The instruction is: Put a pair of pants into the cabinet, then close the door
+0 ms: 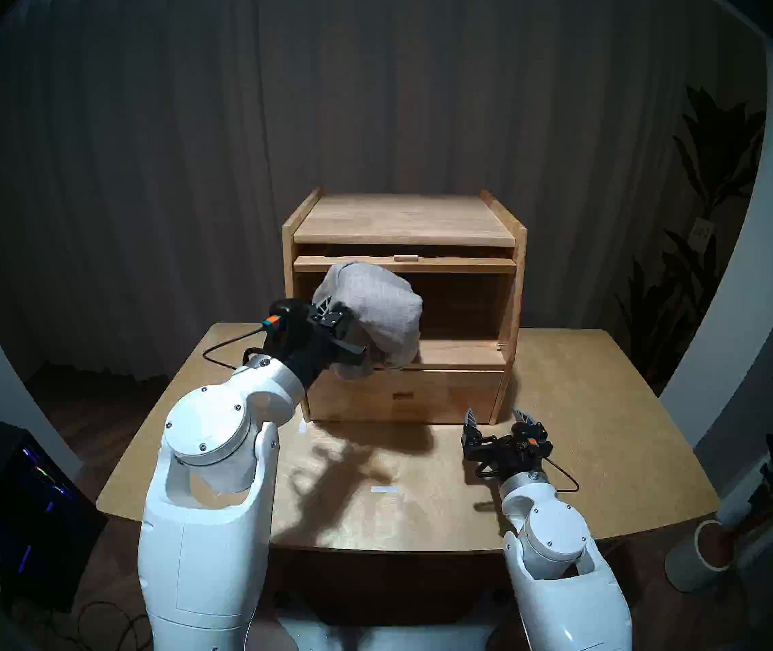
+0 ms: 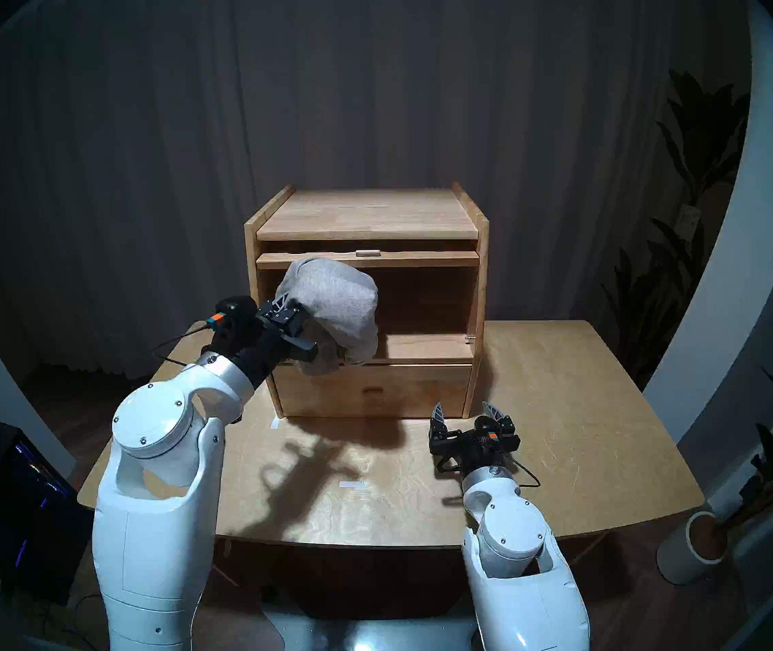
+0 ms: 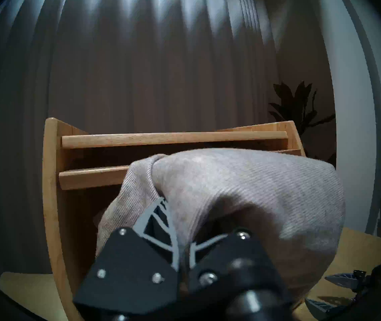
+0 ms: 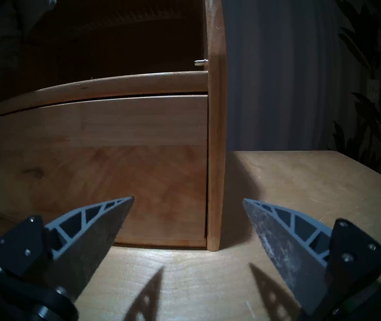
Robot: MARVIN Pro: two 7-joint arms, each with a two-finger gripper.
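Note:
The pair of pants is a bunched grey-beige knit bundle, held in the air at the left half of the cabinet's open upper compartment. My left gripper is shut on it, and its fingers are mostly buried in the cloth. The light-wood cabinet stands at the back of the table. Its door is raised flat under the top, showing only its front edge and peg handle. My right gripper is open and empty, low over the table by the cabinet's bottom right corner.
A shut drawer forms the cabinet's bottom. The wooden table reaches out on both sides of the cabinet. Off the table, a dark box with coloured lights stands to the left, and a white pot and plants to the right.

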